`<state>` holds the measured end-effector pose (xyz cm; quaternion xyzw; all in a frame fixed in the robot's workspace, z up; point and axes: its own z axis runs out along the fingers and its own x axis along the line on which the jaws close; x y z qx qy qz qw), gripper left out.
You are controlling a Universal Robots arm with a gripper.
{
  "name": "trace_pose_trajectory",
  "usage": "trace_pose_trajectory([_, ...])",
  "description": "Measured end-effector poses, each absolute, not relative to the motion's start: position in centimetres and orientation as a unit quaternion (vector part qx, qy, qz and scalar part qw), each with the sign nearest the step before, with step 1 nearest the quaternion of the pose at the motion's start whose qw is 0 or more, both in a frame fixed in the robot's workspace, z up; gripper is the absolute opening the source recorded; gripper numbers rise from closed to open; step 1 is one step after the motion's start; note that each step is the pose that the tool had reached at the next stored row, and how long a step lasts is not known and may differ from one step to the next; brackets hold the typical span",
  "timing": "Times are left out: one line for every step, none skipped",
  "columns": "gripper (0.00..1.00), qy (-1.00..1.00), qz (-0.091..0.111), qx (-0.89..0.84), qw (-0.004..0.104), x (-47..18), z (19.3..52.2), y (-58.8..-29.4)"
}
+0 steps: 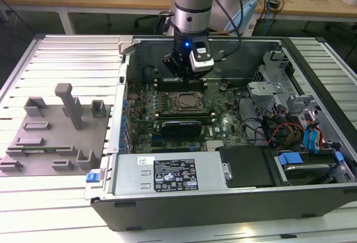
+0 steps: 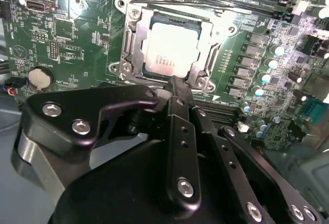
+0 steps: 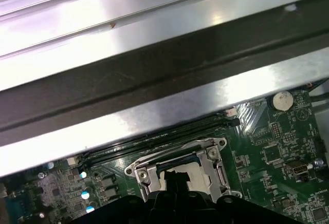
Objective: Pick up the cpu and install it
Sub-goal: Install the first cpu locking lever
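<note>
The cpu [image 2: 169, 49], a silvery-white square chip, lies flat inside the metal socket frame [image 2: 131, 44] on the green motherboard. My gripper [image 2: 175, 82] hovers just above the socket's edge, its black fingers drawn together to one tip, shut with nothing held. In the first wrist view the cpu [image 3: 193, 171] shows pale behind the dark gripper tip [image 3: 177, 180]. In the exterior view my gripper [image 1: 187, 76] hangs inside the open computer case, right behind the socket [image 1: 187, 102].
A grey fixture block [image 1: 56, 131] lies on the ribbed table at the exterior view's left. The power supply [image 1: 167, 173] fills the case's front. Drive bays and cables [image 1: 290, 126] crowd the exterior view's right. The metal case wall [image 3: 154, 54] rises close behind the socket.
</note>
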<state>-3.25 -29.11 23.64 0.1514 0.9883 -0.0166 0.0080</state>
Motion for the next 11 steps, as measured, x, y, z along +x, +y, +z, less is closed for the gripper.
trace_pose_trajectory([0.11,0.988,-0.017,0.15,0.008,-3.25,23.64,-29.11])
trace_pose_trajectory([0.11,0.989,-0.017,0.145,0.008,-3.24,23.64,-29.11])
trace_pose_trajectory([0.11,0.992,-0.016,0.128,0.008,-3.23,23.62,-29.11])
trace_pose_trajectory([0.11,0.993,-0.016,0.116,0.009,-3.22,23.59,-29.11])
trace_pose_trajectory([0.11,0.994,-0.016,0.107,0.009,-3.22,23.56,-29.11])
trace_pose_trajectory([0.11,0.996,-0.016,0.09,0.009,-3.21,23.5,-29.11])
trace_pose_trajectory([0.11,0.997,-0.016,0.072,0.009,-3.21,23.43,-29.11])
trace_pose_trajectory([0.11,0.998,-0.016,0.055,0.01,-3.15,23.35,-29.11])
trace_pose_trajectory([0.11,0.999,-0.016,0.049,0.01,-3.05,23.34,-29.11])
trace_pose_trajectory([0.11,0.999,-0.016,0.046,0.01,-2.96,23.33,-29.14])
trace_pose_trajectory([0.11,0.999,-0.016,0.043,0.01,-2.85,23.31,-29.21])
